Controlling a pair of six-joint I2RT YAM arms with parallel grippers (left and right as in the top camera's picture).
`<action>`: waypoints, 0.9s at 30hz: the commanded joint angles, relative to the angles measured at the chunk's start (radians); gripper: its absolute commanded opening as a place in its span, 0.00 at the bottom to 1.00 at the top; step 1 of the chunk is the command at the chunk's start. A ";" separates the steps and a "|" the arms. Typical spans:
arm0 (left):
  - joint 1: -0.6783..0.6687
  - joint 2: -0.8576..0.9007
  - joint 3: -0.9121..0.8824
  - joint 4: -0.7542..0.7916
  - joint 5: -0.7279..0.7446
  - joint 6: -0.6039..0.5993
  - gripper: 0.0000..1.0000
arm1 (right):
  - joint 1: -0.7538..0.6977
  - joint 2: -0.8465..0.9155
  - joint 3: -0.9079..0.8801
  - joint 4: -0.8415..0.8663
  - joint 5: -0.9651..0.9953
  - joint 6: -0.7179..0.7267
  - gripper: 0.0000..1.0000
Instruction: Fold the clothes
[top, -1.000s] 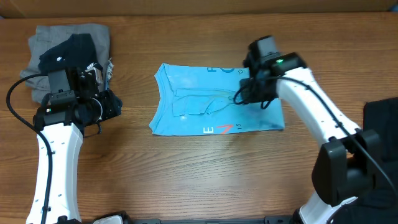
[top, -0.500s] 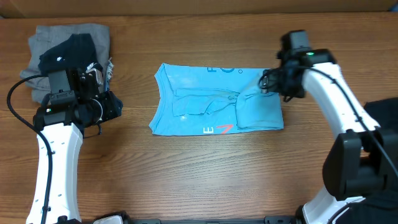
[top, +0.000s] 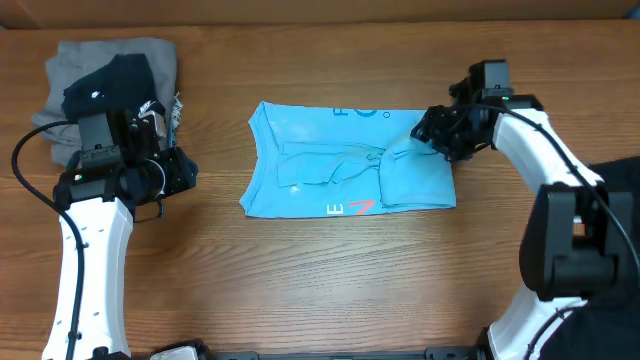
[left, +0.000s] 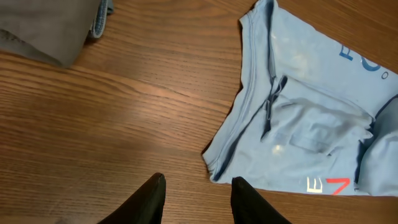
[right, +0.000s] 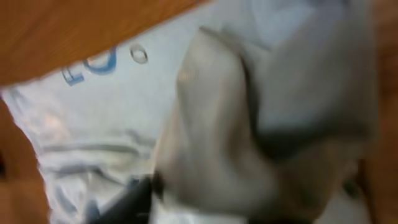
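A light blue T-shirt (top: 320, 170) lies partly folded at the middle of the wooden table, with white and red letters along its near edge. My right gripper (top: 436, 136) is at the shirt's far right corner, part open at a bunched flap of it. In the blurred right wrist view the lifted cloth (right: 236, 137) fills the space at the jaws. My left gripper (top: 176, 170) is open and empty, high over bare wood left of the shirt. The left wrist view shows its two fingers (left: 196, 199) apart, just short of the shirt's near left corner (left: 214, 171).
A pile of grey and dark clothes (top: 100, 75) sits at the far left corner, behind my left arm; its edge shows in the left wrist view (left: 43, 25). A dark cloth (top: 615, 200) lies at the right edge. The table (top: 330, 290) is bare wood in front.
My right gripper moved a short way across the shirt's right part, pulling a flap of cloth with it, then shifted slightly further right. The left arm has not moved.
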 joint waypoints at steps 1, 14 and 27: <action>0.003 -0.022 0.018 -0.005 0.014 0.019 0.38 | 0.004 0.018 -0.005 0.133 -0.157 0.084 0.23; 0.003 -0.021 0.017 -0.014 0.013 0.027 0.48 | -0.028 0.009 -0.001 0.307 -0.413 0.056 0.63; 0.003 -0.021 0.017 -0.016 0.011 0.045 0.52 | 0.010 0.005 -0.001 -0.315 -0.124 -0.330 0.56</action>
